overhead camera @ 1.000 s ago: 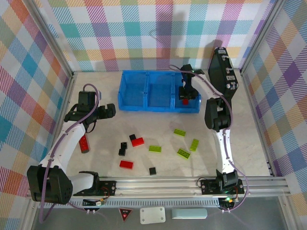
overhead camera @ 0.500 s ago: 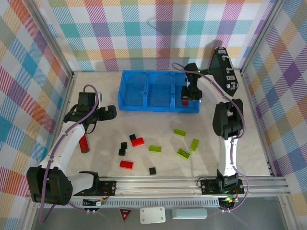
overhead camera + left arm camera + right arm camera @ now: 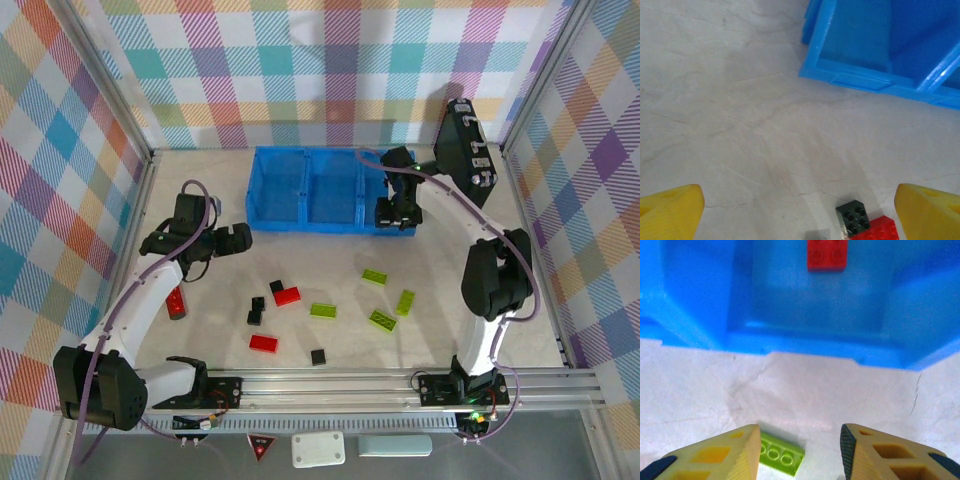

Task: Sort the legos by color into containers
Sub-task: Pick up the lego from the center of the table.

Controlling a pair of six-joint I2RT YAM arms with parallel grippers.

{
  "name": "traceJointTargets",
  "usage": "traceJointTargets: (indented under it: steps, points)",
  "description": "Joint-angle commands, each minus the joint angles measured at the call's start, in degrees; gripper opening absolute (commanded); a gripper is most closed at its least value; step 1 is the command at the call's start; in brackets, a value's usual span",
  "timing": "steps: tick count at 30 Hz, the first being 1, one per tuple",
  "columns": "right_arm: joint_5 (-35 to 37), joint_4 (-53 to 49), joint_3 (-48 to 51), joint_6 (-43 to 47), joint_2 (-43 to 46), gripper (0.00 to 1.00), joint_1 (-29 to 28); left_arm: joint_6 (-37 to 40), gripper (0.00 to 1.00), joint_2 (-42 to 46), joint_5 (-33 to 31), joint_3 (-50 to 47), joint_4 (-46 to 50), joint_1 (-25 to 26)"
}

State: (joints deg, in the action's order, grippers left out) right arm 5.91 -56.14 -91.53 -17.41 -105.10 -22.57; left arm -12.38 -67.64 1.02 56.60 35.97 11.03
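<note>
Your R gripper [image 3: 800, 439] hangs at the front wall of the blue tray [image 3: 330, 224], rt-end compartment, fingers apart, nothing btwn them. Red lego [image 3: 827, 254] lies inside that compartment. L gripper [image 3: 799, 206] sits left of tray, fingers wide apart, empty. Loose legos [image 3: 322, 311] lie in front of tray.

Pastel plaid walls [image 3: 330, 70] enclose a pale marble-patterned table [image 3: 530, 300].
</note>
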Motion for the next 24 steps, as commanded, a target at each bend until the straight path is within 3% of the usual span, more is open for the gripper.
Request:
traceJointTargets:
  steps: [1, 11, 17, 24]
  points:
    - [-0.9, 0.0, 3.4, -2.7, 3.6, 0.48, -1.3, -3.3, 0.97, 1.1, -1.4, 0.5, 1.1, 2.6]
    - [-0.5, 1.5, 15.0, -7.6, 10.5, 0.47, -6.7, -7.6, 0.94, -2.6, -4.6, -0.5, 1.4, 10.5]
    - [-1.0, 2.8, 21.2, -9.9, 13.6, 0.47, -8.8, -10.9, 0.87, -6.1, -5.8, -1.5, 1.4, 15.6]
    - [-1.3, 3.9, 26.1, -10.6, 16.0, 0.47, -9.4, -18.3, 0.84, -10.2, -7.0, -3.4, -1.2, 21.3]
